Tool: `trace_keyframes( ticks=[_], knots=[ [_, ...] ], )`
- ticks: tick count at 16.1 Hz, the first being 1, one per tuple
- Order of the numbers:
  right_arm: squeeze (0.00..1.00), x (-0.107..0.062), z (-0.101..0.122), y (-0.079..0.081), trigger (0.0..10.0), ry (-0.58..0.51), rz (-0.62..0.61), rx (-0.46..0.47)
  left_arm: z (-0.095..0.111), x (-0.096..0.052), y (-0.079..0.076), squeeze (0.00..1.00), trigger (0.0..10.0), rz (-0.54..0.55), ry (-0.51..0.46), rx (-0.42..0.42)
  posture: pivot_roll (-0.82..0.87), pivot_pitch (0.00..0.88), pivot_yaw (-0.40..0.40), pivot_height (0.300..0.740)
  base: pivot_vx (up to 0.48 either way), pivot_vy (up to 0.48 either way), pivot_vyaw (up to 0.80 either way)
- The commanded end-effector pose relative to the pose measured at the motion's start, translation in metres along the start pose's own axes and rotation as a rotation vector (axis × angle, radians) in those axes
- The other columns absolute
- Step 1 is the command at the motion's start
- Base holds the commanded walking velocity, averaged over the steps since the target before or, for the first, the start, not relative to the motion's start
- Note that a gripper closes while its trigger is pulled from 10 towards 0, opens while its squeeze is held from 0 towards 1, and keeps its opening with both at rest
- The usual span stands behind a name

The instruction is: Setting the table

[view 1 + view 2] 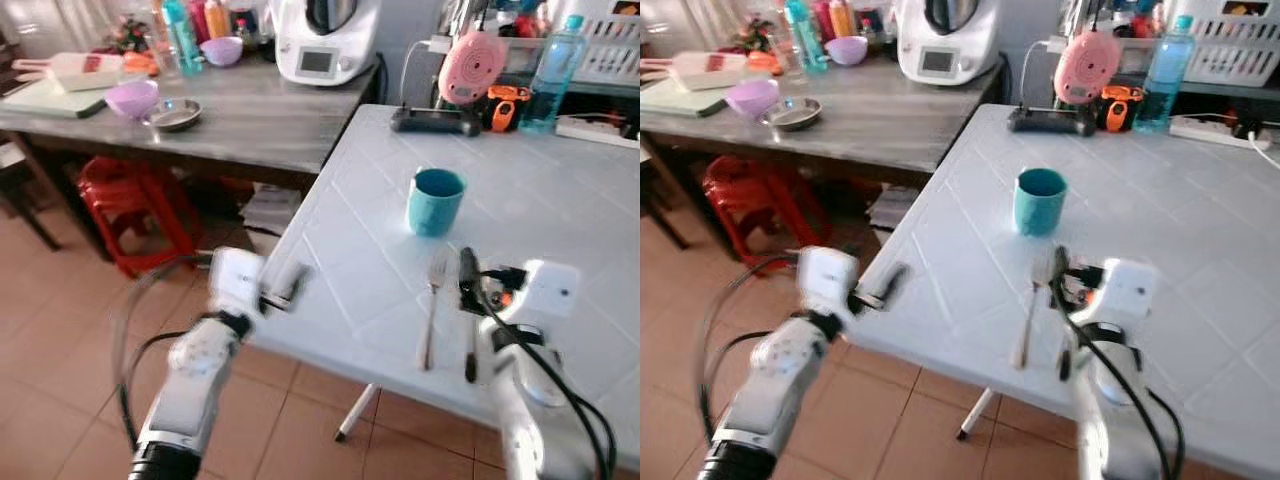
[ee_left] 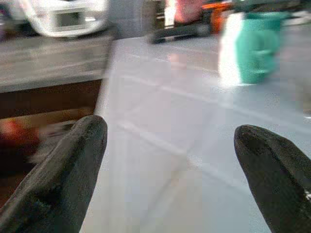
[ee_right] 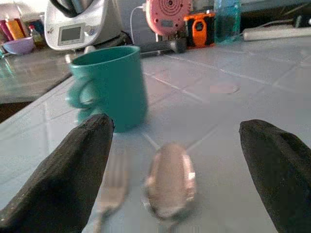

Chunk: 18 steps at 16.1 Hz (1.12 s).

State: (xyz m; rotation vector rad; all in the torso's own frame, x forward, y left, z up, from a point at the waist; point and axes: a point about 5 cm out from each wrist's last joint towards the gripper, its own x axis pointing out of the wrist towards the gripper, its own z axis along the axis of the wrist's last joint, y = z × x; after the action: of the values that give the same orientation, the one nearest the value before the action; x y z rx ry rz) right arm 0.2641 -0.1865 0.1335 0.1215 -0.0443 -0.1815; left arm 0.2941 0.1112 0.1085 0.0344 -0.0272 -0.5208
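**Both grippers open at the near edge of the white table**

Right gripper [image 3: 175, 170] is hovering low over the white table [image 1: 560, 200] near its front edge, fingers spread wide with nothing between them. A spoon [image 3: 170, 182] is lying directly between and ahead of the fingers, bowl pointing toward the cup. A fork [image 1: 432, 310] is lying just beside the spoon on the robot's left, roughly parallel to it, tines toward the cup; whether the two are touching cannot be told. A teal cup [image 1: 435, 201] is standing upright just beyond the fork's tines, farther in from the front edge, handle toward the left edge of the table.

Left gripper [image 2: 170, 160] is hanging at the table's front left corner, fingers apart and holding nothing, pointing across the tabletop toward the cup. Image here is blurred.

Along the far edge of the table: a pink round device [image 1: 471, 66] on a dark base, an orange item beside it, a blue water bottle [image 1: 551, 75].

To the left, a grey wooden counter [image 1: 260, 120] is carrying a white kitchen machine [image 1: 326, 40], purple bowls [image 1: 132, 98], a metal dish [image 1: 175, 114]. Red stools [image 1: 135, 205] are standing under it.
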Motion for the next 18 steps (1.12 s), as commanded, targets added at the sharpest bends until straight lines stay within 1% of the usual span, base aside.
trace_keyframes(
  ticks=[1, 2, 4, 6, 8, 12, 13, 14, 16, 18],
  knots=[
    [0.00, 0.001, -0.005, 0.010, 10.0, 0.033, 0.034, 0.036, 0.001, -0.005, 0.007, 0.00, 10.0, -0.045, -0.005, -0.012, -0.04, 0.048, 0.058, 0.740, 0.000, 0.000, 0.00],
    [0.00, 0.003, -0.008, 0.014, 10.0, 0.054, 0.048, 0.056, 0.001, -0.006, 0.008, 0.00, 10.0, -0.089, -0.002, -0.020, -0.04, 0.047, 0.058, 0.740, 0.000, 0.000, 0.00],
    [0.00, 0.005, -0.009, 0.019, 10.0, 0.064, 0.063, 0.070, 0.002, -0.006, 0.008, 0.00, 10.0, -0.108, -0.008, -0.024, -0.03, 0.048, 0.059, 0.740, 0.000, 0.000, 0.00],
    [0.00, 0.011, -0.011, 0.028, 10.0, 0.080, 0.090, 0.074, 0.006, -0.007, 0.003, 0.00, 10.0, -0.197, -0.032, -0.023, -0.03, 0.048, 0.056, 0.740, 0.000, 0.000, 0.00],
    [0.00, 0.015, -0.012, 0.035, 10.0, 0.110, 0.115, 0.062, 0.007, -0.008, -0.003, 0.00, 10.0, -0.258, -0.038, -0.022, -0.02, 0.048, 0.054, 0.740, 0.000, 0.000, 0.00],
    [0.00, 0.017, -0.013, 0.038, 10.0, 0.144, 0.116, 0.049, 0.005, -0.009, -0.008, 0.00, 10.0, -0.288, -0.038, -0.025, -0.03, 0.045, 0.048, 0.740, 0.000, 0.000, 0.00],
    [0.00, 0.016, -0.018, 0.036, 10.0, 0.188, 0.111, 0.030, 0.005, -0.010, -0.009, 0.00, 10.0, -0.303, -0.036, -0.019, -0.02, 0.044, 0.046, 0.740, 0.000, 0.000, 0.00],
    [0.00, 0.015, -0.019, 0.035, 10.0, 0.202, 0.108, 0.027, 0.005, -0.010, -0.010, 0.00, 10.0, -0.307, -0.036, -0.019, -0.02, 0.043, 0.046, 0.740, 0.000, 0.000, 0.00],
    [0.00, 0.012, -0.030, 0.032, 10.0, 0.279, 0.110, 0.029, 0.004, -0.011, -0.010, 0.00, 10.0, -0.323, -0.030, -0.021, -0.03, 0.039, 0.048, 0.740, 0.000, 0.000, 0.00],
    [0.00, 0.012, -0.034, 0.037, 10.0, 0.316, 0.142, 0.026, 0.004, -0.010, -0.012, 0.00, 10.0, -0.338, -0.030, -0.018, -0.03, 0.033, 0.051, 0.740, 0.000, 0.000, 0.00]
  ],
)
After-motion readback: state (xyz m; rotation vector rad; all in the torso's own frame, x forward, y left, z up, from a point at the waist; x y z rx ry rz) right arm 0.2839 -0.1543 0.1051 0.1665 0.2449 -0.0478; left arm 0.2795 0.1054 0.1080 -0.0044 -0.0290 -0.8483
